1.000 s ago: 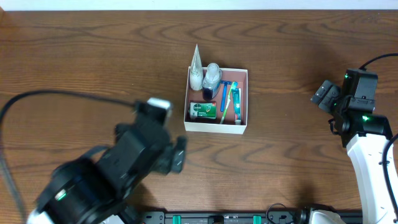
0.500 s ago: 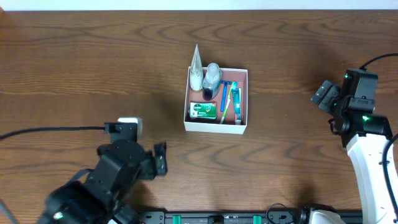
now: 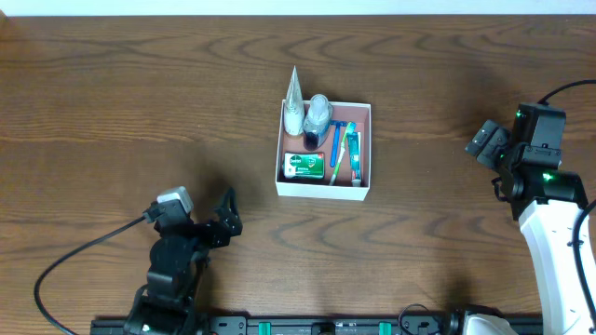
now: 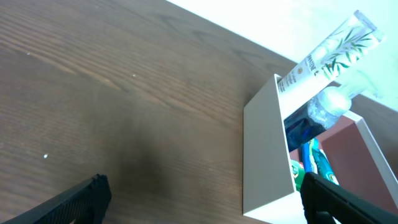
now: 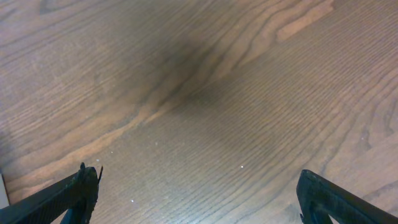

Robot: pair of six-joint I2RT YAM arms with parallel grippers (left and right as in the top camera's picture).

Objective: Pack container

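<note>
The container [image 3: 365,190], a square white-walled box with a reddish-brown inside, sits at the table's middle. It holds a white tube [image 3: 294,102], a clear bottle [image 3: 318,113], a green soap box [image 3: 305,166], a blue razor, a toothbrush and toothpaste [image 3: 346,149]. The left wrist view shows its white wall [image 4: 264,155] and the tube [image 4: 323,56]. My left gripper [image 3: 225,216] is open and empty, low at the front left, well short of the container. My right gripper [image 3: 486,141] is open and empty over bare wood at the right [image 5: 199,199].
The wooden table [image 3: 140,102] stretches around the container. A black cable [image 3: 84,256] trails from the left arm at the front left. A black rail [image 3: 326,326] runs along the front edge.
The left arm has drawn back and down toward the front left, away from the container. The right arm has not moved. The container's contents are unchanged.
</note>
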